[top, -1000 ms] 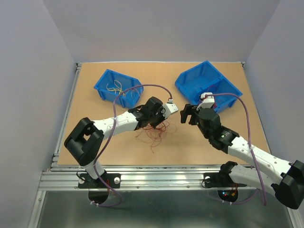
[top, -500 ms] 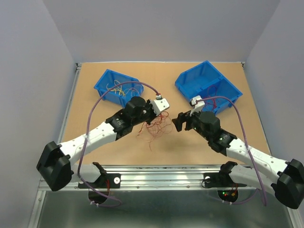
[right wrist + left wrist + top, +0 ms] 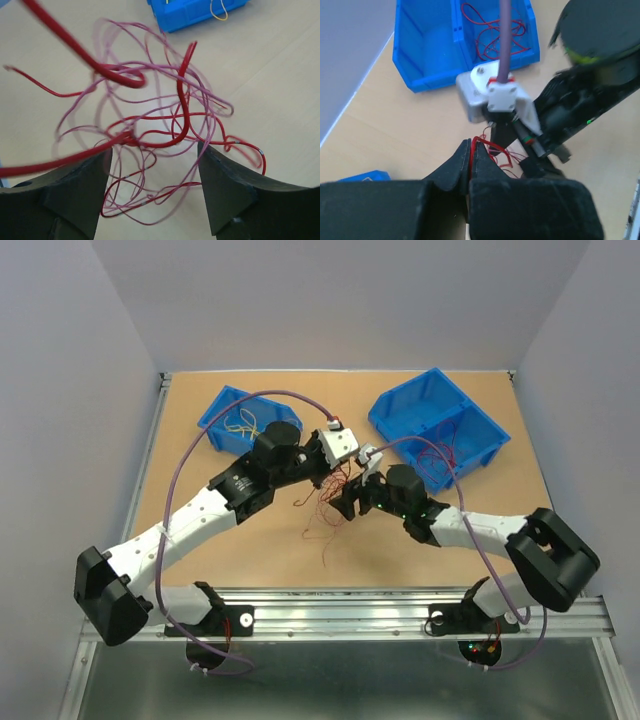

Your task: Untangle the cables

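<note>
A tangle of thin dark red cables [image 3: 322,508] hangs and trails on the board between the two grippers. My left gripper [image 3: 328,478] is shut on one red strand [image 3: 471,152] and holds it off the board. My right gripper [image 3: 350,504] is open, right beside the tangle. In the right wrist view its fingers [image 3: 75,190] stand wide apart [image 3: 154,148] with the red loops [image 3: 150,130] between and below them. More red cables [image 3: 440,455] lie in the right blue bin [image 3: 478,420]. Yellow cables [image 3: 243,426] lie in the left blue bin [image 3: 222,408].
The two blue bins stand at the back of the wooden board [image 3: 200,540]. A metal rail [image 3: 350,605] runs along the near edge. Grey walls close the sides and back. Thick purple arm cables [image 3: 290,396] arch above both wrists.
My left gripper has risen almost straight up, lifting the red strands. My right gripper has swung left, from near the right bin up to the tangle.
</note>
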Controlling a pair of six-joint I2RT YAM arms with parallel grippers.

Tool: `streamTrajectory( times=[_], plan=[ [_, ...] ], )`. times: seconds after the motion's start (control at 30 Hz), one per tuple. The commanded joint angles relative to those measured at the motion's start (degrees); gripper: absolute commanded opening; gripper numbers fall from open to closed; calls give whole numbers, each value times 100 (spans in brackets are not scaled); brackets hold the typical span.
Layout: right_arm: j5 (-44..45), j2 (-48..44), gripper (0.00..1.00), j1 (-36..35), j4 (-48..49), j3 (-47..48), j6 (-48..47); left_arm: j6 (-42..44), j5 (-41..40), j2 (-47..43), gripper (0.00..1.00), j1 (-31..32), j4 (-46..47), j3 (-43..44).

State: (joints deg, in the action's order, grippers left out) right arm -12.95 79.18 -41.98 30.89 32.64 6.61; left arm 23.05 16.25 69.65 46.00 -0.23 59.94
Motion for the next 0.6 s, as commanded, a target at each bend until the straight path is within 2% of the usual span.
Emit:
streamTrajectory(
  times=[0.0,0.1,0.2,0.23,0.3,0.33,0.4,0.53,0.57],
  plan=[
    [-234,501,74,-12,804,708,-99,15,20,13,0,-21,-599,1508],
    [-331,730,73,-12,813,840,-116,42,-473,259,0,-38,-1250,2915],
    [-489,836,53,-12,822,902,-107,-54,-851,277,0,-29,-1383,3979],
    [-480,836,39,-12,822,902,-99,-90,-1165,251,0,-38,-1357,4208],
    [-463,810,36,-21,813,867,-99,-213,-1570,111,0,-29,-1033,4709],
    [-428,792,35,-12,813,840,-107,-239,-2355,-81,0,-38,-823,4763],
    [-349,688,36,-21,804,753,-99,-248,-3201,-319,0,-29,-27,4580],
    [-120,433,40,-12,620,638,-99,6,-4074,-1039,0,-30,1365,3579],
    [19,380,40,-12,332,655,-81,129,-4182,-1319,0,-38,1811,3107]
  ],
)
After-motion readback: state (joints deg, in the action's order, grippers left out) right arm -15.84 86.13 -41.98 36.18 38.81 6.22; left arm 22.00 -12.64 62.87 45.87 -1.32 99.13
